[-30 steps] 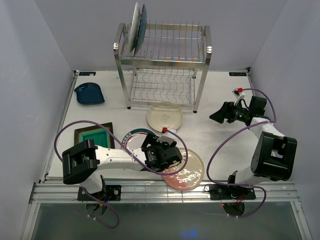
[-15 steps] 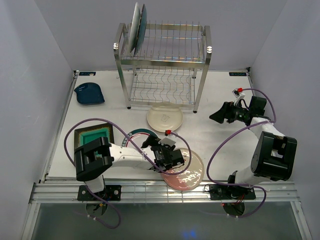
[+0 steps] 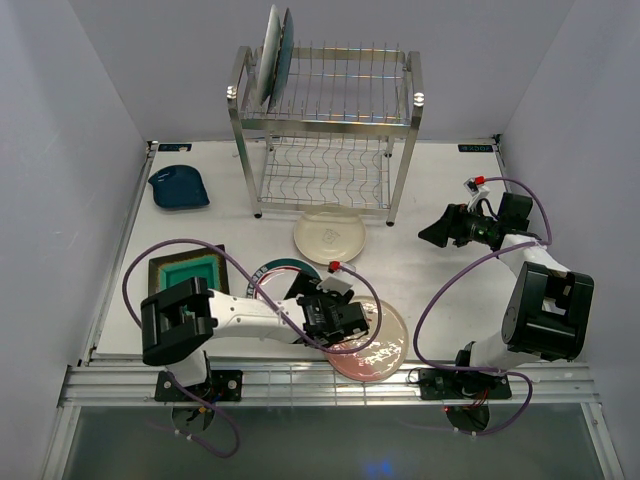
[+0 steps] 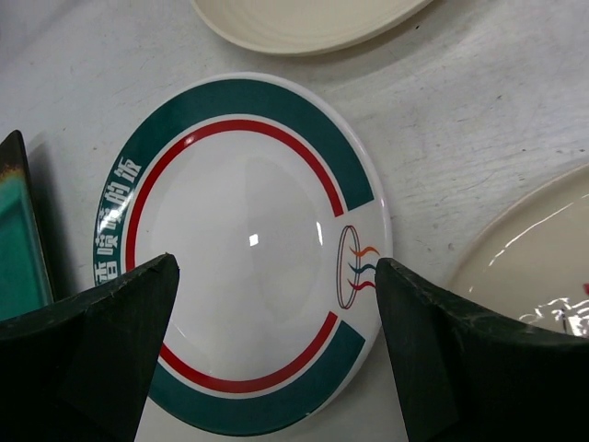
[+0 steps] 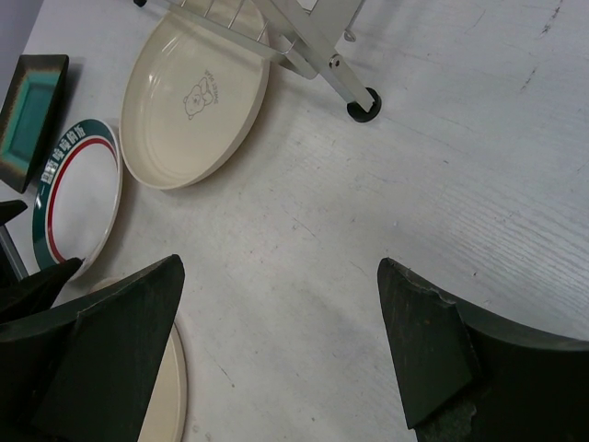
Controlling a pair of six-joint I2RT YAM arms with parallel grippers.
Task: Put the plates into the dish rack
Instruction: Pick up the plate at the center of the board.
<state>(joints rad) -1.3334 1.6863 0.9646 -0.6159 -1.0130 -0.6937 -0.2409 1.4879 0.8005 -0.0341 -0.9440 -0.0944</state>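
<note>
My left gripper point(image 3: 312, 300) is open and low over the near right edge of the white plate with the green-red rim point(image 3: 268, 272). In the left wrist view that plate point(image 4: 248, 249) lies flat between my open fingers point(image 4: 479, 359), untouched. The pink speckled plate point(image 3: 378, 345) lies by the front edge, partly under the left wrist. The cream plate point(image 3: 330, 235) lies in front of the dish rack point(image 3: 325, 130). Two plates point(image 3: 275, 55) stand at the top tier's left end. My right gripper point(image 3: 430, 232) hovers open and empty right of the rack.
The square green dark-rimmed plate point(image 3: 187, 272) lies left of the white plate. The small dark blue dish point(image 3: 178, 187) sits far left. The right wrist view shows the rack's foot point(image 5: 363, 106), the cream plate point(image 5: 198, 97) and bare table under my open right gripper point(image 5: 281, 341).
My left arm has swung a little to the right and its gripper has settled lower over the white plate's near edge. The right arm has not moved.
</note>
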